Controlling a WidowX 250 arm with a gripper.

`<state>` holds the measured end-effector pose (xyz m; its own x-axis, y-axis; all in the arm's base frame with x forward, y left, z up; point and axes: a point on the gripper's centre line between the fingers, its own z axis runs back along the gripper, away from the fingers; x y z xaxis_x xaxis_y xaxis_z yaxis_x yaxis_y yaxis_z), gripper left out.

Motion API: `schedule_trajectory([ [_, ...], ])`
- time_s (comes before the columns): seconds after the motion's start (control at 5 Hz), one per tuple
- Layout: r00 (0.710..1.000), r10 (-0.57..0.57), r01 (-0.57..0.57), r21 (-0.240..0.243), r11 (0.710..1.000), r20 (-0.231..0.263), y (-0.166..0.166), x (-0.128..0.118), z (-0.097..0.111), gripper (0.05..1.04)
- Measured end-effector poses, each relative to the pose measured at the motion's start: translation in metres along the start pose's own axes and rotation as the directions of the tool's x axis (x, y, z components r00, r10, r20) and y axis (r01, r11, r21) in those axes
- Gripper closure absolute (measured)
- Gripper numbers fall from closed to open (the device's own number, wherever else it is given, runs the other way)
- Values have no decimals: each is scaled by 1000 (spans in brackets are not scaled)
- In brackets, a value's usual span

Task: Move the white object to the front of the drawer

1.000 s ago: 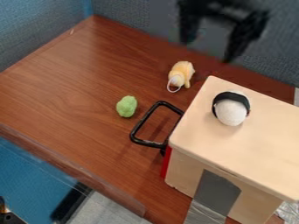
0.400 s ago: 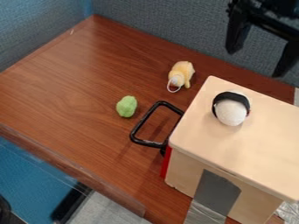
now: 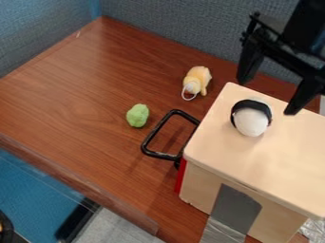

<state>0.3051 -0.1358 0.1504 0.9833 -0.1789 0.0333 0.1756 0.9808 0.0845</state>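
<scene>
The black gripper (image 3: 265, 98) hangs at the upper right, its two fingers spread wide with nothing between them. Its fingertips are above and close to the white object (image 3: 251, 122), which has a black band around it. That white object rests on top of the pale wooden drawer box (image 3: 222, 149), near its back left part. The drawer's black handle (image 3: 158, 129) juts out to the left over the brown table, and a strip of red front shows below it.
A green lump-like toy (image 3: 138, 115) lies left of the handle. A yellow plush toy (image 3: 196, 80) lies behind the handle, near the box's back left corner. Grey partition walls (image 3: 171, 23) border the table (image 3: 76, 90) at the back and left.
The gripper has moved right and then down toward the box top, its fingers staying apart. The white object and both toys have stayed put. A dark item at the lower left edge has shifted.
</scene>
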Motion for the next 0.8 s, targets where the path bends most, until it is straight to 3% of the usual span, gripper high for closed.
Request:
schedule_trajectory([
  [0.2,999,-6,7,25,1000,-49,-4,3,-22,85],
  [0.6,996,-35,42,89,995,-79,7,0,-29,85],
  [0.8,995,-36,46,109,993,-93,12,-4,-34,137],
])
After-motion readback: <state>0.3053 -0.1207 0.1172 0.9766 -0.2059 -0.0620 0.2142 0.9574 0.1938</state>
